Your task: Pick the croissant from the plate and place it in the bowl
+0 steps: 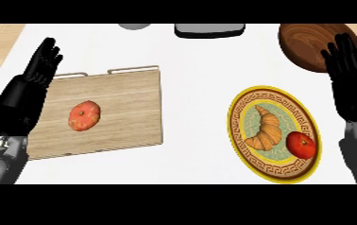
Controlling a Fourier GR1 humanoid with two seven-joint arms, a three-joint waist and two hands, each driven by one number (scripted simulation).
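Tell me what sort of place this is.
Most likely a kitchen counter set for food handling: a wooden cutting board with a red fruit on it, a patterned plate holding a croissant and a tomato, and a wooden bowl at the far right.

We find open counter (195, 101) between the cutting board (111, 115) and the plate (273, 133). On the plate, a tomato (301, 144) crowds the croissant (267, 128) from the side nearer the counter's right edge. The bowl (310, 44) occupies the far right corner.
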